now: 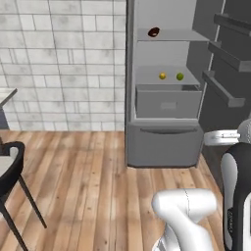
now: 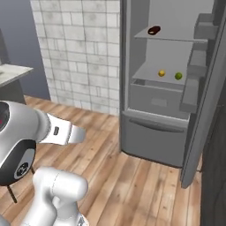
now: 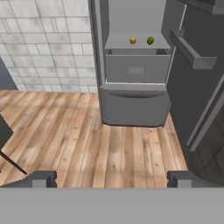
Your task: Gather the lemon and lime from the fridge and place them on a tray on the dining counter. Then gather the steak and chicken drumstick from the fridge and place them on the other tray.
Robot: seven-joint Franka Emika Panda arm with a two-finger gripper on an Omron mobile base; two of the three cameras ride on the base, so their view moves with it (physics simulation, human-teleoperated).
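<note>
Fridge seen open; lemon and lime side by side on shelf. Gripper spread wide, nothing grasped.

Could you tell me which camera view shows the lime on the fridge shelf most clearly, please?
The right base view: the lime sits there, clearly apart from the lemon. The left base view shows it smaller.

All three views toward open fridge
</note>
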